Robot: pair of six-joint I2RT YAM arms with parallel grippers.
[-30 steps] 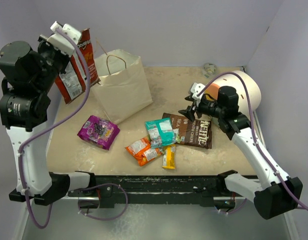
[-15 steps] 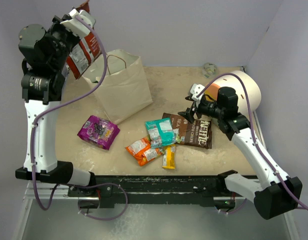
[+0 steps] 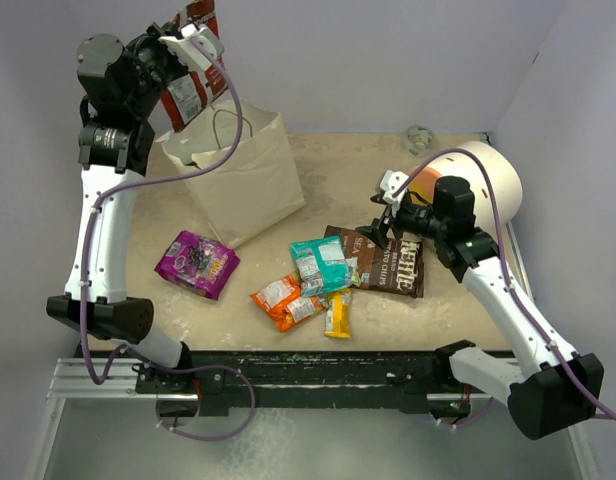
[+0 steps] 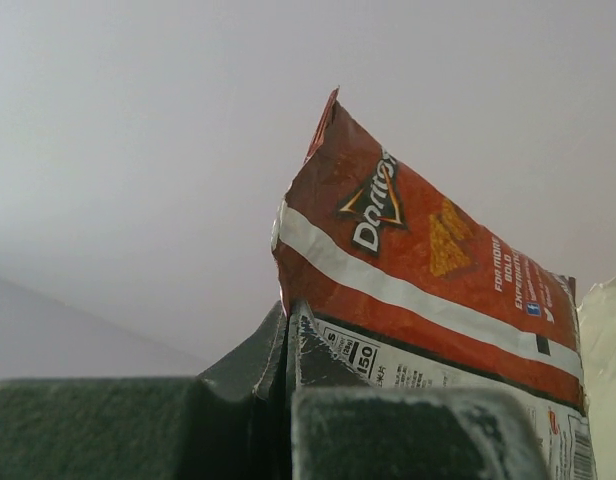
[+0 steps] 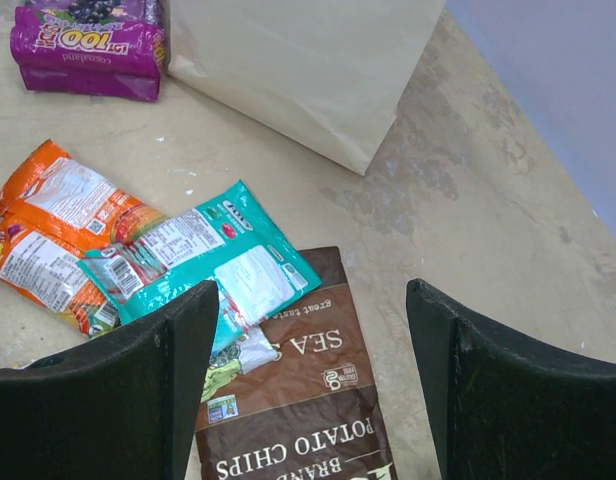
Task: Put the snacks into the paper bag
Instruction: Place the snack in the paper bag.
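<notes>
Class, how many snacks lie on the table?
5: purple packet left, orange packet, teal packet overlapping it, yellow bar nearest, brown chip bag right. The orange one may be two overlapping packets.

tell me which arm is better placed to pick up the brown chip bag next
Right. The right gripper hangs open well above the brown chip bag. The left gripper is shut on the red Doritos bag, raised high near the paper bag, so it looks busy.
</notes>
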